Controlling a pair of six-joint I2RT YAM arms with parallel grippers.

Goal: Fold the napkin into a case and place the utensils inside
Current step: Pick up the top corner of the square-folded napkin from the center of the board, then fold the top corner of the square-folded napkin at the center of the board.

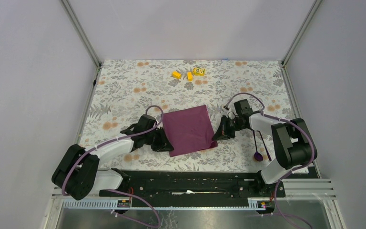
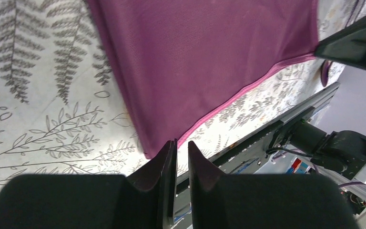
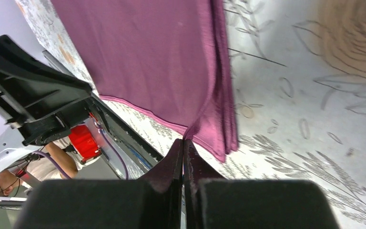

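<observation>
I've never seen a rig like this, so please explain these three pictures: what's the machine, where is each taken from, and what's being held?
Two white-and-black robot arms are bolted side by side at the near edge: the left arm and the right arm. The wide picture looks down from above and behind them. The other two come from a camera on each wrist, looking past its own fingers. On the floral grey-and-orange tablecloth lie a plum-purple square cloth napkin, three small yellow blocks far back, and a slim dark purple plastic spoon beside the right arm. The right gripper is shut on the napkin's near edge. The left gripper has its fingers almost together at the napkin's other near corner; whether they pinch cloth, I cannot tell.
</observation>
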